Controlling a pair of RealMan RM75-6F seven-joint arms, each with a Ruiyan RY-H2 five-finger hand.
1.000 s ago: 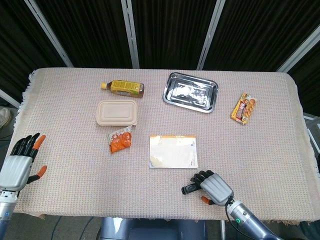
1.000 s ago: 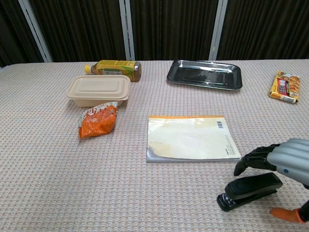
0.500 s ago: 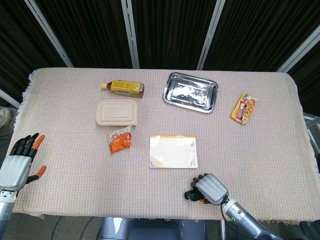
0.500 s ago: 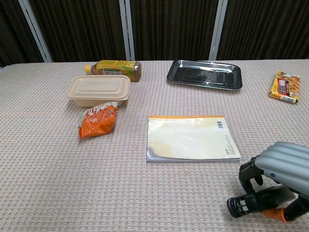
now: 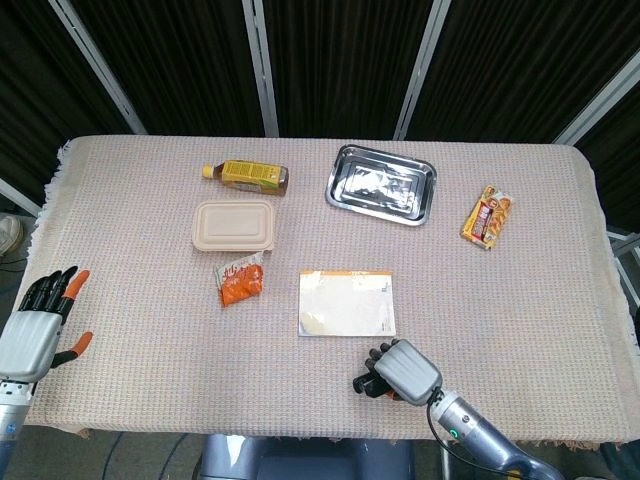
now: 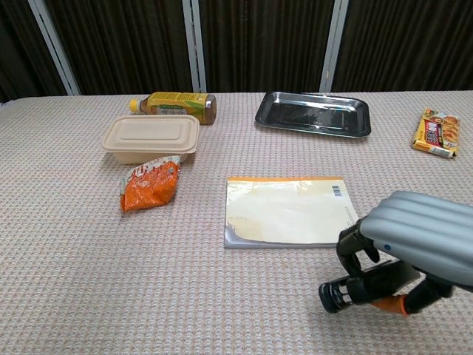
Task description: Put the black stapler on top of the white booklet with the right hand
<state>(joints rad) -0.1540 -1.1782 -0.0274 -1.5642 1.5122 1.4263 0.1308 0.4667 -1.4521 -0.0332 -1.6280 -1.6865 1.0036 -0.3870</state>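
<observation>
Right hand [image 6: 414, 248]: fingers curled around the black stapler [image 6: 366, 285], holding it near the table's [image 5: 520, 300] front edge, just beside the front right corner of the white booklet [image 6: 292, 211]; whether the stapler touches the cloth cannot be told. Booklet: flat, mid-table toward the front. Left hand [image 5: 40, 325]: fingers spread, holding nothing, at the front left corner. Also present: orange snack bag [image 5: 240, 282], beige lidded container [image 5: 233, 224], bottle [image 5: 247, 176] lying on its side, metal tray [image 5: 381, 185], snack packet [image 5: 487, 216] toward the right edge.

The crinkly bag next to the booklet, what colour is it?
Orange, with a white and red top end. The bag shows best in the chest view.
</observation>
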